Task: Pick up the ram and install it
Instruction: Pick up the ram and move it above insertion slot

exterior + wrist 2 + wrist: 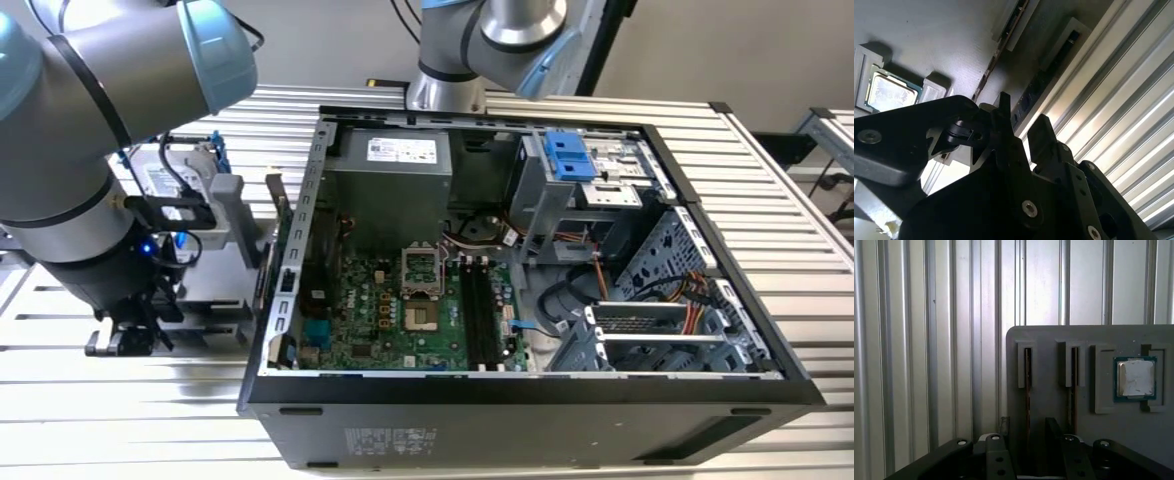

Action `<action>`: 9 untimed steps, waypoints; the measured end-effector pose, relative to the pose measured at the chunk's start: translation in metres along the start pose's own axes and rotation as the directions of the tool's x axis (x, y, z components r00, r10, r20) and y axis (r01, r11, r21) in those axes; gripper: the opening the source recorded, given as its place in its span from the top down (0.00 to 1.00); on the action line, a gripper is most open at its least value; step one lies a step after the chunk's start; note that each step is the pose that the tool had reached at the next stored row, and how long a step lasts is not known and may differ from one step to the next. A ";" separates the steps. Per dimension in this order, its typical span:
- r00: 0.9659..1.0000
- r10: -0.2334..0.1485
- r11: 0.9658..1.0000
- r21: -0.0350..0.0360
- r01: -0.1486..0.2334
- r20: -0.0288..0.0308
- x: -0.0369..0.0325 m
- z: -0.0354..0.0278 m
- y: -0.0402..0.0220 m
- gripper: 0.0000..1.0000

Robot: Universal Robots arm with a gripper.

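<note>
First wrist view — pincer [1028, 440] (astride ram [1027, 385])

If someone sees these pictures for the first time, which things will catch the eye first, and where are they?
The open computer case dominates the exterior view, its green motherboard exposed. In the first wrist view the gripper hangs low over a grey holder, its open fingers flanking a ram stick that stands on edge in a slot. A silver processor sits in a recess of the same holder.

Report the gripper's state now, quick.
Gripper: jaws open, holding nothing, set either side of the ram standing edge-up in the grey holder.
</note>
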State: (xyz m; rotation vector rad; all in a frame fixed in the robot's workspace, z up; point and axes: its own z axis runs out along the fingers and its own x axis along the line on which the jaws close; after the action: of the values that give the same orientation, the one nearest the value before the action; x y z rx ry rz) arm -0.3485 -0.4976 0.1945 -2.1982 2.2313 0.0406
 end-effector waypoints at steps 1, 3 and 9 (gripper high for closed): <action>1.000 0.000 1.000 0.000 0.000 0.000 0.0000 0.0000 0.0000 0.00; 1.000 0.000 1.000 0.000 0.000 0.000 0.0000 0.0000 0.0000 0.00; 1.000 0.000 1.000 0.000 0.000 0.000 0.0000 0.0001 0.0000 1.00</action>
State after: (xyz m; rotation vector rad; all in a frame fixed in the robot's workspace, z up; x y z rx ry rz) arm -0.3485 -0.4976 0.1944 -2.1982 2.2313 0.0406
